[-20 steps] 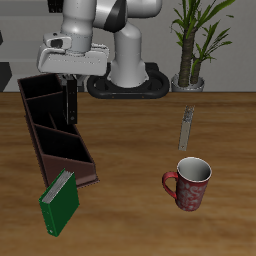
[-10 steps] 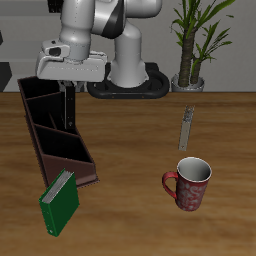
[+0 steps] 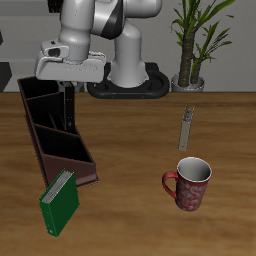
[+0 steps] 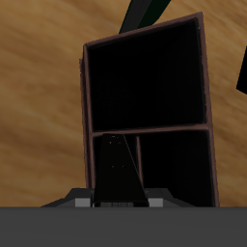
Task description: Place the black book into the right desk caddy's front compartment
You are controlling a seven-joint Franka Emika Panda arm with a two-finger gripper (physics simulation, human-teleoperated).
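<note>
Exterior view: from a second ago to half a second ago the arm moves down a little at the right desk caddy (image 3: 52, 130), carrying the black book (image 3: 69, 107) with it; from half a second ago to now it sinks slightly further, so I read this as still lowering into the caddy. The gripper (image 3: 68, 86) hangs above the caddy with the book dangling upright from its fingers, lower end down inside the caddy walls, at about the middle of the caddy's length. Whether that is the front compartment I can't tell from this angle. The fingers pinch the book's top edge. The caddy is a long, narrow maroon-brown open box with slanted dividers and looks rigid and matte. A green book (image 3: 59, 203) leans at the caddy's near end, hardcover with pale page edges. A red patterned mug (image 3: 188, 183) stands well apart on the wood-grain table (image 3: 130, 210), and a small grey stick-like item (image 3: 186, 127) lies farther back. A potted plant (image 3: 193, 40) stands by the robot base.

Wrist view: looking straight down into the caddy (image 4: 147, 121), I see thin brown walls, a dark interior and one divider crossing. The black book (image 4: 117, 169) shows as a dark, slightly glossy tapering slab held between the fingers, hanging into the compartment on one side of that divider. A green sliver (image 4: 147, 12) shows beyond the caddy's end wall.

Judgement: the book is still held, not released. The next move is to keep lowering it and let go, watching that it doesn't catch on the divider.
</note>
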